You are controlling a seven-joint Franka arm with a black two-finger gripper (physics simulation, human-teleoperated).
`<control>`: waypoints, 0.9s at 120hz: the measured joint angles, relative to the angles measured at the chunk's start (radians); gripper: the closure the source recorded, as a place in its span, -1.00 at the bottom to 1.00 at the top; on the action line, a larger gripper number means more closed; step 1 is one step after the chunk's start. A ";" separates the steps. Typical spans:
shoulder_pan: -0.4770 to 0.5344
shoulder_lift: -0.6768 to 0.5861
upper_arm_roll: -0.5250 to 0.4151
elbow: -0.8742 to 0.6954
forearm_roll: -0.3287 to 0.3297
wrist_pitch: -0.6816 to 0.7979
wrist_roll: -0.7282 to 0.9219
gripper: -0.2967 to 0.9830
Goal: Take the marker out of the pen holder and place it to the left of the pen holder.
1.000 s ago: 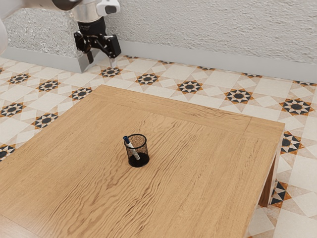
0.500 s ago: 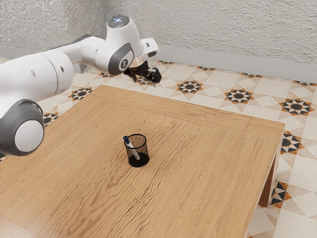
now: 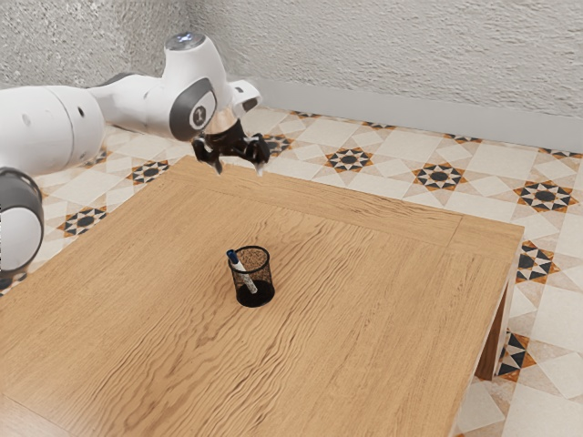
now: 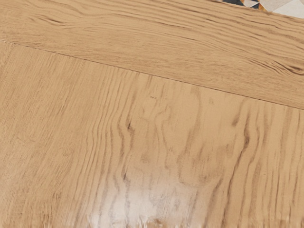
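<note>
Below, apart from end effector (image 3: 239, 170): table

And it's bright, even light all around the claw (image 3: 239, 170), with a milky white glare (image 4: 137, 204) washing over the desk (image 3: 346, 291) below it here!

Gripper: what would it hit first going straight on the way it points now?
The gripper would probably meet the table first, on bare wood away from the pen holder; its height above the wood is hard to judge.
</note>
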 joint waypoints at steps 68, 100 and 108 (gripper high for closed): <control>-0.096 -0.106 0.008 -0.160 -0.005 -0.436 0.137 -0.54; -0.096 -0.154 0.011 -0.267 -0.073 -0.425 0.242 -0.54; -0.095 -0.164 0.011 -0.297 -0.083 -0.408 0.271 -0.54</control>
